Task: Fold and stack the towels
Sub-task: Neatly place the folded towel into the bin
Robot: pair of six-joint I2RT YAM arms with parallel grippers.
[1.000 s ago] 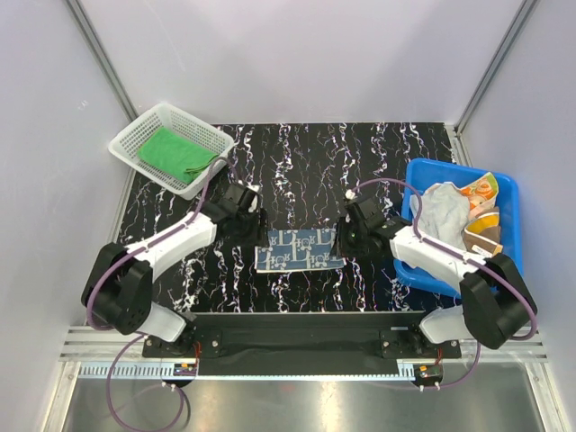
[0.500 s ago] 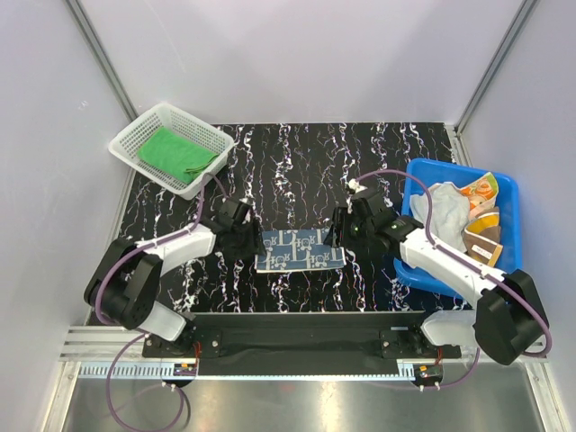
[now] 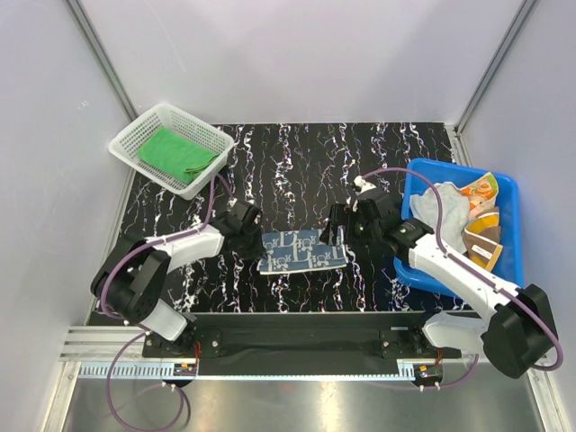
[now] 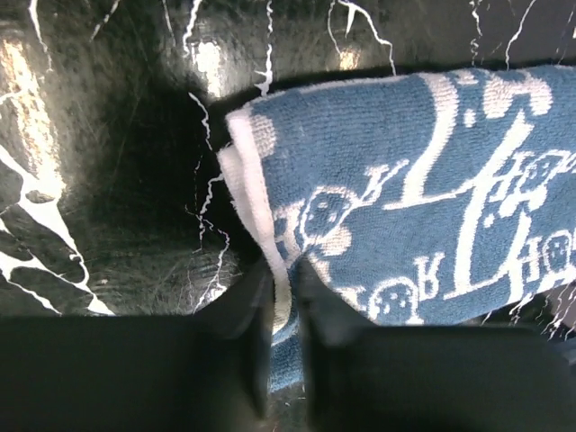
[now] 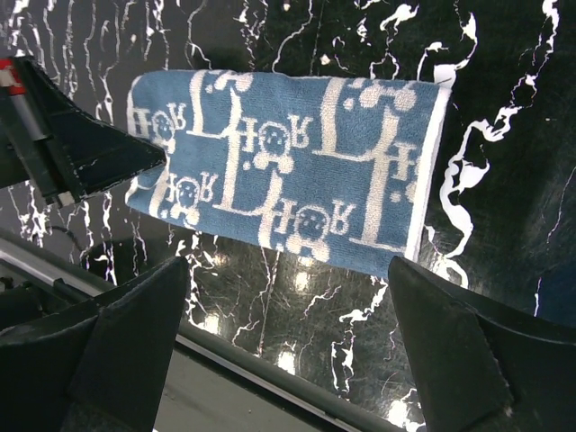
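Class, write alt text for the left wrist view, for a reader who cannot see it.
The left gripper is shut on the white-hemmed end of the navy towel with pale cartoon prints. The towel lies on a black table veined with white.

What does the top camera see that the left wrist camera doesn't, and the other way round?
Only the top camera shows the white basket holding a green towel, the blue tub with other towels heaped inside, and the left arm and right arm. Only the left wrist camera shows, close up, the left fingers pinched on the white-edged end of the navy towel. Both show that navy towel, with its pale pattern, lying on the black marbled table.
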